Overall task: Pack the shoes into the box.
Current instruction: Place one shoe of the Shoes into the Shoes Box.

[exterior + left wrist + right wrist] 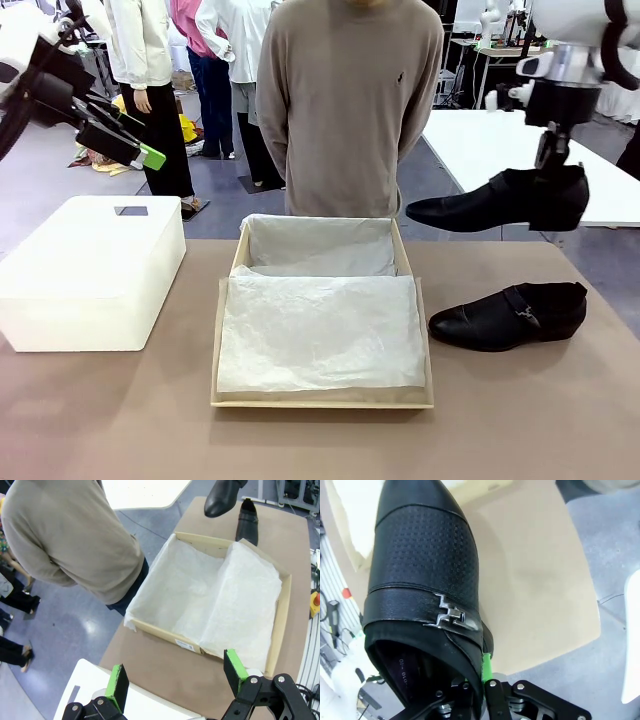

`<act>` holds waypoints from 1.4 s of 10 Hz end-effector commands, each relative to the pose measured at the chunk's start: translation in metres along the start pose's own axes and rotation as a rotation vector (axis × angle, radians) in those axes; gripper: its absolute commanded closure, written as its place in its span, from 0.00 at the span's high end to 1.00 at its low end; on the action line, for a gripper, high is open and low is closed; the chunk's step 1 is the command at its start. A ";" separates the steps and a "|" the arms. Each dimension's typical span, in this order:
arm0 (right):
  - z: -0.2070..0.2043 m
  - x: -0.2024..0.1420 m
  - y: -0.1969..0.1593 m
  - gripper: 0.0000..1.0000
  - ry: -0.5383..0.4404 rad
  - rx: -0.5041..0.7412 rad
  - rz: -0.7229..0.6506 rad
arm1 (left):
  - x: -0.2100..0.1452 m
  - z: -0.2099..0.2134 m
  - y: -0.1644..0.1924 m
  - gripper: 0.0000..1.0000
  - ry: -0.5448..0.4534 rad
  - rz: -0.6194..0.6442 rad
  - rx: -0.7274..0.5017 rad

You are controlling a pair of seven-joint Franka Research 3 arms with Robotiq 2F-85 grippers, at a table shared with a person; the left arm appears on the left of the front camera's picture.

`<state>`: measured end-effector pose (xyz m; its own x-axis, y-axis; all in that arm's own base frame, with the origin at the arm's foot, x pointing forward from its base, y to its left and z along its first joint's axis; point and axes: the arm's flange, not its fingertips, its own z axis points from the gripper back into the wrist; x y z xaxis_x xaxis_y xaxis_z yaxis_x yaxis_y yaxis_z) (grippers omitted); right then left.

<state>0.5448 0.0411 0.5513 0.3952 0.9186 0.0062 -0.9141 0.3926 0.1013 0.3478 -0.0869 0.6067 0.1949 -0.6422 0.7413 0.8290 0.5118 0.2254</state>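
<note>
Box label (184,643) illegible — right hand (479,674) holds shoe (425,555).

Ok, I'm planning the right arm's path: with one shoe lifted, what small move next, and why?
Probably carry the lifted shoe left over the box: the right fingers hold it in the air beside the box, whose tissue liner holds nothing.

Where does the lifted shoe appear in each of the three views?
Front view: lifted shoe at upper right, held above the table.
Left wrist view: its toe at the top edge, beyond the box.
Right wrist view: close up, left of centre.
Shared landmark: the tissue-lined box.
</note>
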 end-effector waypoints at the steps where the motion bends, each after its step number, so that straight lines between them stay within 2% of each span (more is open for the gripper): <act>1: 0.013 0.039 0.013 0.00 0.013 -0.004 -0.003 | -0.001 0.000 0.001 1.00 -0.011 -0.009 -0.014; 5: 0.011 0.123 0.046 0.00 0.035 -0.005 0.030 | -0.001 0.000 0.001 1.00 -0.011 -0.009 -0.014; 9: -0.011 0.188 0.062 0.00 0.024 -0.018 0.047 | -0.001 0.000 0.001 1.00 -0.011 -0.009 -0.014; 12: -0.017 0.193 0.061 0.00 0.008 -0.034 0.037 | -0.001 0.000 0.001 1.00 -0.011 -0.009 -0.014; 14: -0.026 0.193 0.068 0.00 0.016 0.010 0.067 | -0.001 0.000 0.001 1.00 -0.011 -0.009 -0.014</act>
<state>0.5599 0.2462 0.5308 0.3343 0.9425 -0.0021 -0.9366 0.3325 0.1107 0.3476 -0.0870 0.6068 0.1947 -0.6426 0.7411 0.8288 0.5118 0.2261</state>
